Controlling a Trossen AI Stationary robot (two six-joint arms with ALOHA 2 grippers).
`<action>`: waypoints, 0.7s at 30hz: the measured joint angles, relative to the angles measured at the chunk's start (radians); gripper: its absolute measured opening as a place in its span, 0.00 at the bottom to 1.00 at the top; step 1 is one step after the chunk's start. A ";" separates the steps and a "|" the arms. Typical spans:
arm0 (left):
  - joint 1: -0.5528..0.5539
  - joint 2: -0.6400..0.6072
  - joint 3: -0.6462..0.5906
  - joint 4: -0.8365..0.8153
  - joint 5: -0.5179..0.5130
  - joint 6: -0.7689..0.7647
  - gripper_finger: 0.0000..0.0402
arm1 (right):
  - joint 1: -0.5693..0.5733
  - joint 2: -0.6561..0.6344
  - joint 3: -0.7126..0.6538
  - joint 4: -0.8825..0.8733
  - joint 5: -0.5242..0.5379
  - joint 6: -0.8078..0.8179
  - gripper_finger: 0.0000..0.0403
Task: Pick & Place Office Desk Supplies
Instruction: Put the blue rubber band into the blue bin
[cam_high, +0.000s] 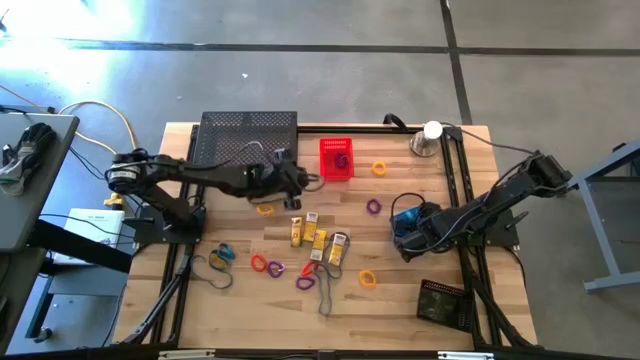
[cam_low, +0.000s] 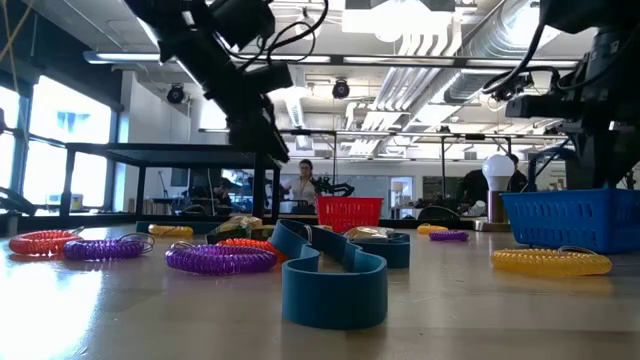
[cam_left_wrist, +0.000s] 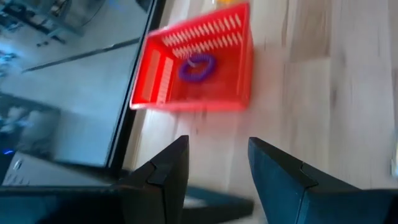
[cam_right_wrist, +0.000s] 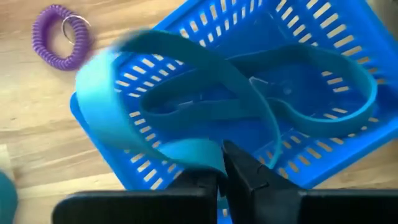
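The right gripper is pinched tight on a teal band, holding it over the blue basket, likely to drop it beside the band already inside. The left gripper, half open and empty, hovers near the red basket holding a purple coil.

Bare wooden tabletop lies open between the red slotted plastic basket and the silver dome with a white ball, crossed only by a small orange coiled loop. The black mesh shelf blocks the far left corner. The centre is crowded: yellow-and-white boxes and coiled loops leave narrow lanes. The blue slotted plastic basket seems mostly filled by a teal band.
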 joint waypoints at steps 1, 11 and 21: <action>0.014 0.000 0.000 0.021 0.030 0.010 0.39 | 0.000 0.000 0.001 -0.002 0.000 -0.006 0.04; 0.057 0.000 0.000 0.164 0.177 0.077 0.39 | 0.001 0.000 0.001 -0.093 -0.070 0.054 0.30; 0.057 0.000 0.000 0.182 0.279 0.129 0.39 | 0.000 0.000 0.001 -0.209 -0.166 0.078 0.37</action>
